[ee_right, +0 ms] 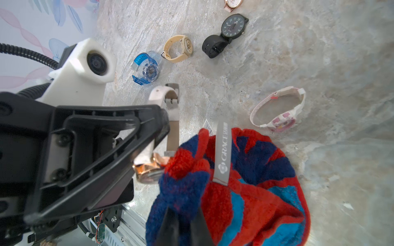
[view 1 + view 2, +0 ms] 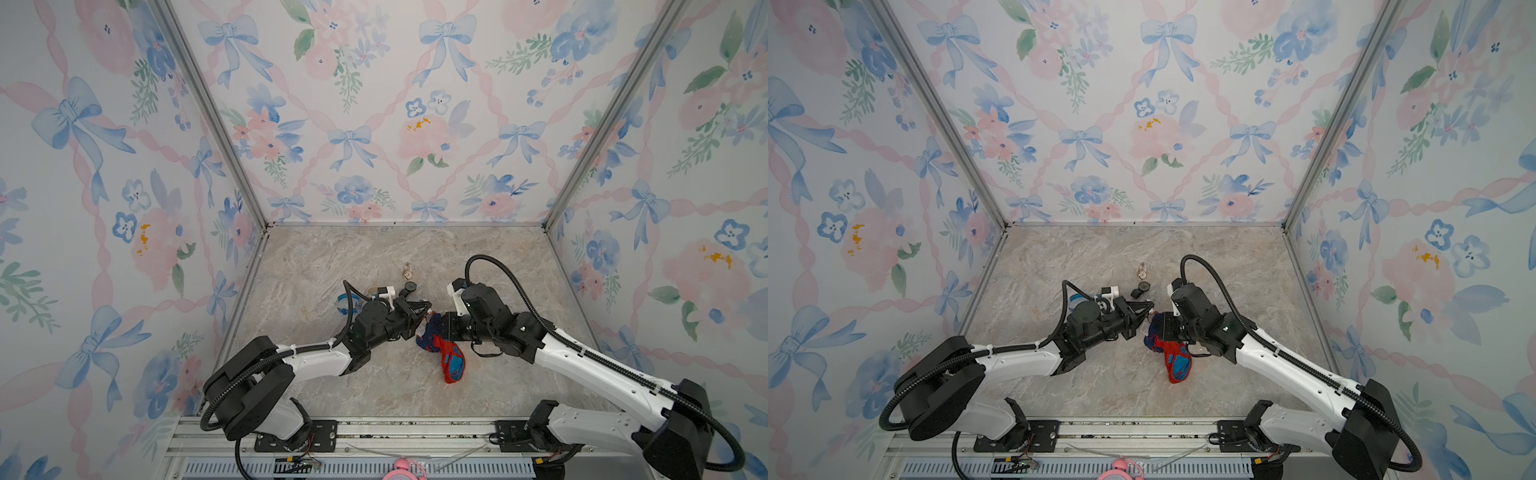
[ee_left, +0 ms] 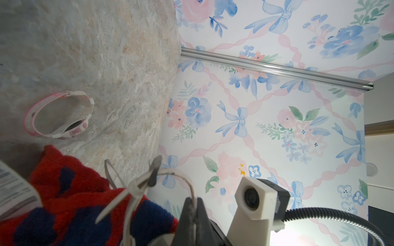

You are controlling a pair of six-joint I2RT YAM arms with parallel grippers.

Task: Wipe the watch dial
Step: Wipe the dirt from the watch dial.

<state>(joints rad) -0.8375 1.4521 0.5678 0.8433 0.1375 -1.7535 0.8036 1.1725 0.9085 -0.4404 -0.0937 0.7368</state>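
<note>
Nearest the camera, a pink rounded object (image 2: 405,467) is cut off by the frame edge, just in front of a metal rail (image 2: 415,428) carrying both arm bases. Beyond it lies a beige, stone-patterned worktop (image 2: 374,257) enclosed by walls (image 2: 374,124) papered with blue bows and pink flowers.

Both arms reach inward and meet near the middle of the worktop. The left gripper (image 1: 157,136) is clenched on the pale strap of a rose-gold watch (image 1: 147,171) with a round metal case. The right gripper (image 1: 183,225) is clamped on a bunched terry cloth (image 1: 255,191), fluffy, in red, navy and bright blue. A fold of the cloth touches the watch case and hides most of the dial. The cloth's loose end hangs above the worktop toward the camera. A grey woven label (image 1: 222,153) reading GRACE hangs from it, beside a white barcode tag (image 1: 208,125).

Other watches lie around them. A pink-and-white plastic watch (image 1: 279,110), strap looped, sits just beside the cloth. Farther off and to the left are a translucent blue watch (image 1: 147,68) and a tan watch (image 1: 179,48). A black round-dialled watch (image 1: 233,25) lies just beyond the grippers, and a small pale-dialled watch (image 2: 407,271) lies farthest back. In both top views the left arm covers much of the blue and tan watches.
</note>
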